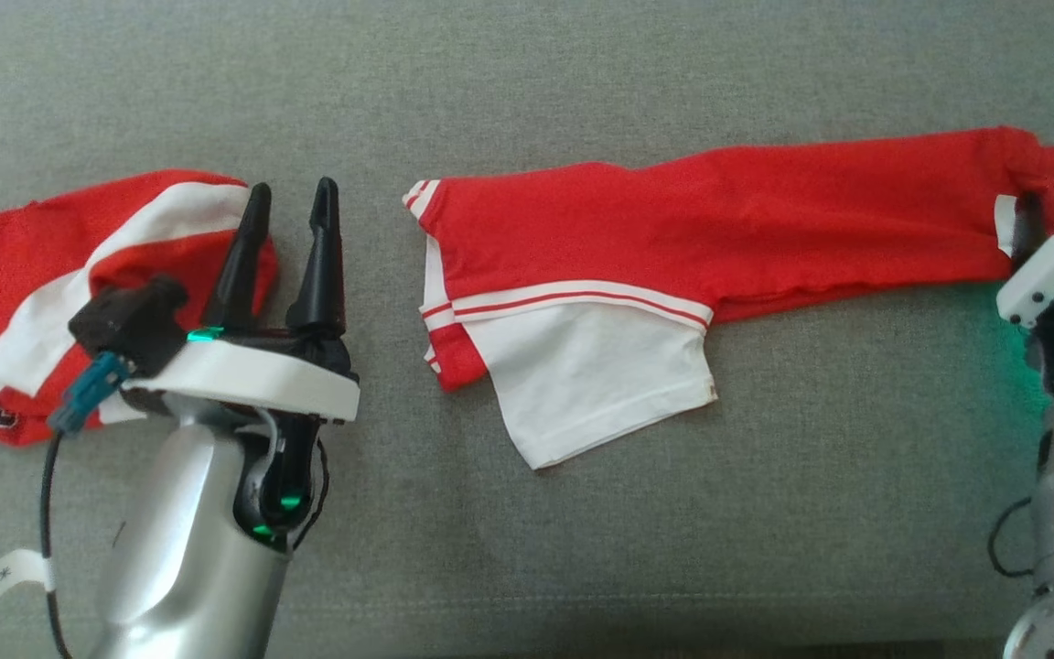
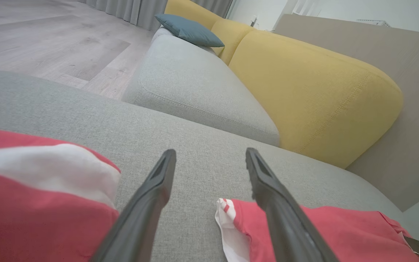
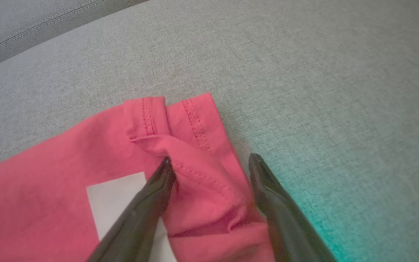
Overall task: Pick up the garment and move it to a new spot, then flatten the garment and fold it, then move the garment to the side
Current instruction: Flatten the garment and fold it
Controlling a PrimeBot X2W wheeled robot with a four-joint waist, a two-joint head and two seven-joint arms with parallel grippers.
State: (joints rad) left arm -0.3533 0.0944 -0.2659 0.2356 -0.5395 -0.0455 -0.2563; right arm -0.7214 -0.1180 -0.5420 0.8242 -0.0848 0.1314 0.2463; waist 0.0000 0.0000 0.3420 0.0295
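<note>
Our left gripper [image 1: 292,188] hovers with fingers spread wide and empty, between a second red-and-white shirt [image 1: 24,275] and the garment [image 1: 673,229], which lies stretched along the grey cushion [image 1: 527,82]. Our right gripper [image 3: 210,158] (fingers likewise parted) straddles its bunched hem corner, not clamping it.

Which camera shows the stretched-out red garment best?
The head view: the whole garment lies stretched across the grey cushion. The left wrist view catches its striped end; the right wrist view, its hem corner between the right gripper's parted fingers.
</note>
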